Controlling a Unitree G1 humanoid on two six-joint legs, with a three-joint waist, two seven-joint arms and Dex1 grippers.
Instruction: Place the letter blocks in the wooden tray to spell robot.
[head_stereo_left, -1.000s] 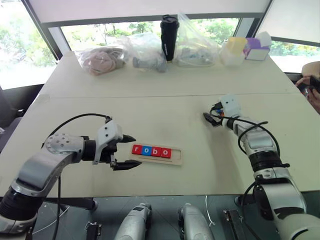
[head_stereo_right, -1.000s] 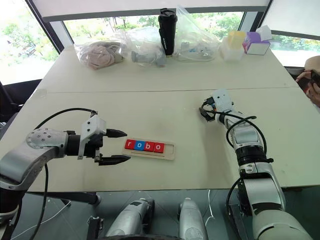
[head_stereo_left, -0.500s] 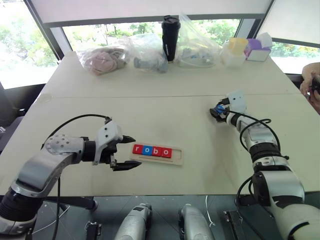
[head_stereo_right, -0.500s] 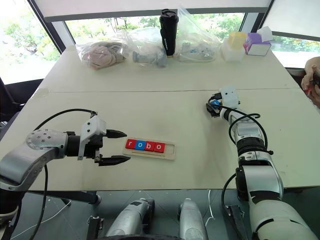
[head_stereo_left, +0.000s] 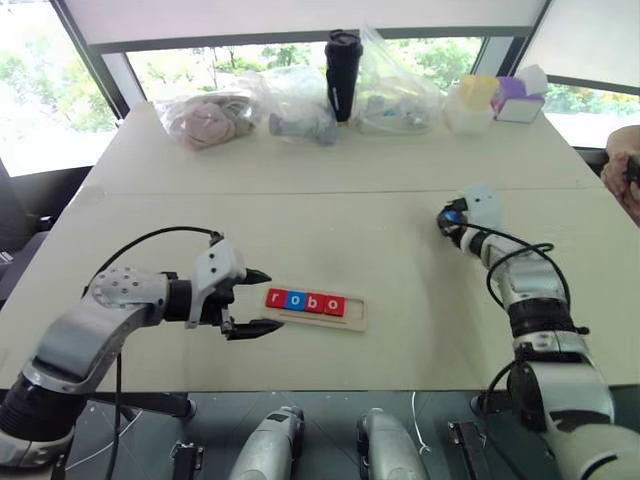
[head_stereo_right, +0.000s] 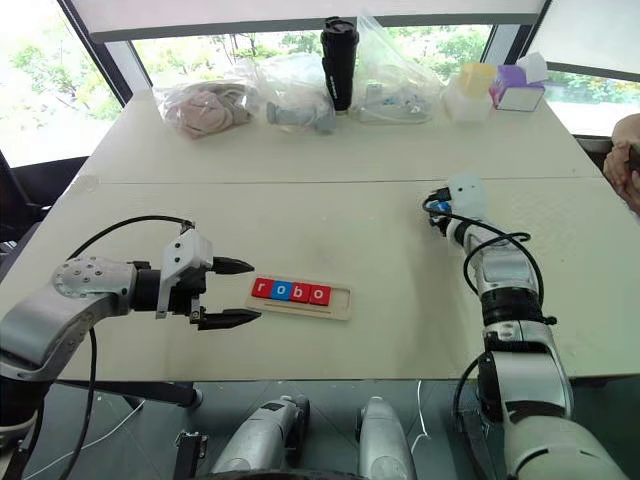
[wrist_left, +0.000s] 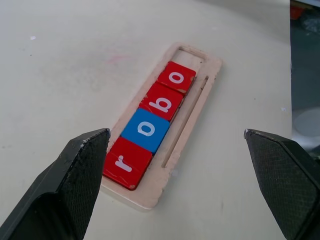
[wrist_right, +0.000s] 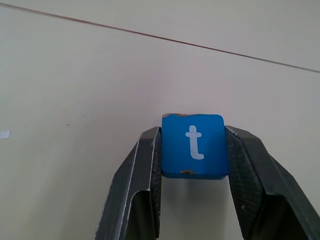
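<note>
Head views: your left gripper (head_stereo_left: 252, 301) hangs just off the wooden tray (head_stereo_left: 314, 307), at the end that holds the "r", fingers spread wide and gripping nothing. The tray lies flat on the table (head_stereo_left: 330, 210), long axis running left to right across the near part of the tabletop. Four letter blocks (head_stereo_left: 304, 302) sit in its slot, reading r, o, b, o. The slot's last space, at the end away from your left gripper, is bare wood. Your right gripper (head_stereo_right: 437, 207) is well apart from the tray, off beyond the tray's bare end and farther up the table, with a spot of blue between its fingers. Bags, a black bottle (head_stereo_left: 340, 62) and small boxes stand along the table's far edge, well beyond the tray.

Left wrist view: both black fingers (wrist_left: 75, 185) stand far apart, with the "r" end of the tray between them, untouched. Blocks run red r, blue o, red b, red o, then the vacant slot.

Right wrist view: your right gripper is clamped on the blue "t" block (wrist_right: 194, 145), one finger on each side edge, letter upright and facing the camera.
</note>
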